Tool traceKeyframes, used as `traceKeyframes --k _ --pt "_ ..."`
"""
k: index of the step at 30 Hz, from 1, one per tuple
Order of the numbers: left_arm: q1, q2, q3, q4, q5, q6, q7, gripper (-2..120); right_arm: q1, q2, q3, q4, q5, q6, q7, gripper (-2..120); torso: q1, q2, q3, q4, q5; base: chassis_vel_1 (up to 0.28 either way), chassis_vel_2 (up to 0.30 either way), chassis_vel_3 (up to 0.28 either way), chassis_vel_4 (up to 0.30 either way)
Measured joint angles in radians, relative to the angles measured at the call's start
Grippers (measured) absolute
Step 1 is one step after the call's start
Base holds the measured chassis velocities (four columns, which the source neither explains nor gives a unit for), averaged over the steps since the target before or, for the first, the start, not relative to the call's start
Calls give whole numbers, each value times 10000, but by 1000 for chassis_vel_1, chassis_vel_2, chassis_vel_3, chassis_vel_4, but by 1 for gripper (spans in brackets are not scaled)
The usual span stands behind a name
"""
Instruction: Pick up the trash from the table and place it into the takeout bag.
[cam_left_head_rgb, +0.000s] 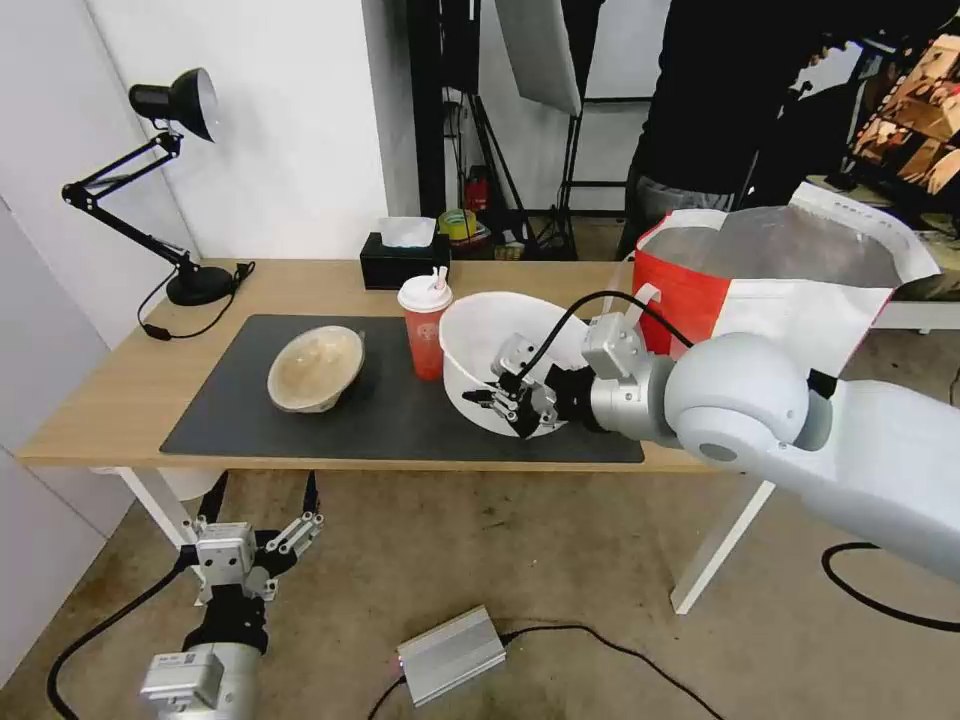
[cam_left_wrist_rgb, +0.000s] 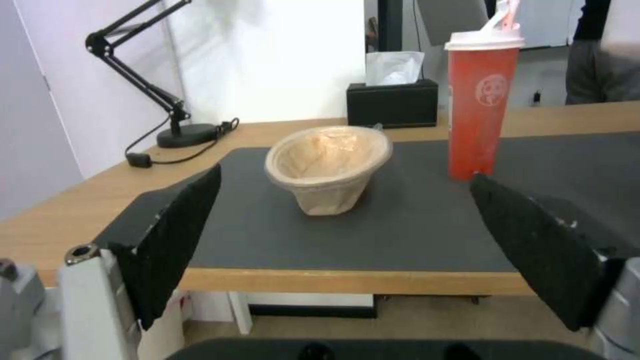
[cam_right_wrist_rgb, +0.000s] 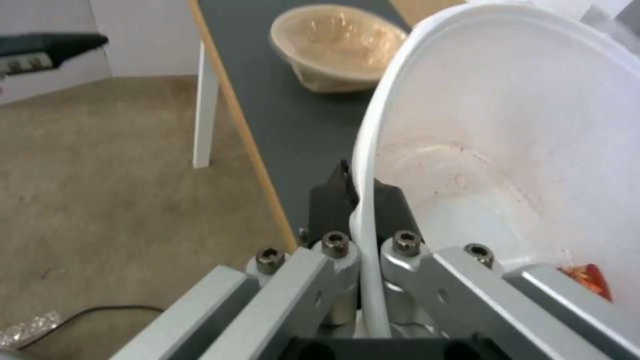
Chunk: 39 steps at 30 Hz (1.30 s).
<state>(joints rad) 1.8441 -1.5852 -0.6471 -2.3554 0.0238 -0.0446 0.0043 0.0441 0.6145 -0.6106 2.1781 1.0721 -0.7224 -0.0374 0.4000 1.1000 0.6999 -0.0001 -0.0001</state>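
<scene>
The light-wood table carries a grey mat, desk lamp and black tissue box

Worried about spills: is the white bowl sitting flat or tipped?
Tipped: the white bowl is tilted up, its rim pinched by the right gripper fingers.

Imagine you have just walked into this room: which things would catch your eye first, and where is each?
First, the right gripper, pinching the rim of the white plastic bowl and holding it tipped at the mat's right end. Behind it the takeout bag gapes open at the table's right end, red side and silver lining showing. The red drink cup stands upright mid-mat.
</scene>
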Motion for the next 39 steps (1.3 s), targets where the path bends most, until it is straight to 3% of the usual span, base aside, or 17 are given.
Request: traceKeyframes --k 18,39 --pt "-27 34 55 50 3 -31 8 100 2972 -462 -802 -512 410 9 -894 0 0 0 0 0 1 0 0 0 0" --pt "-19 42 44 2 -53 -49 -185 100 3395 -587 144 -2765 -480 17 -1693 0 1 0 1 0 2 0 0 0 0"
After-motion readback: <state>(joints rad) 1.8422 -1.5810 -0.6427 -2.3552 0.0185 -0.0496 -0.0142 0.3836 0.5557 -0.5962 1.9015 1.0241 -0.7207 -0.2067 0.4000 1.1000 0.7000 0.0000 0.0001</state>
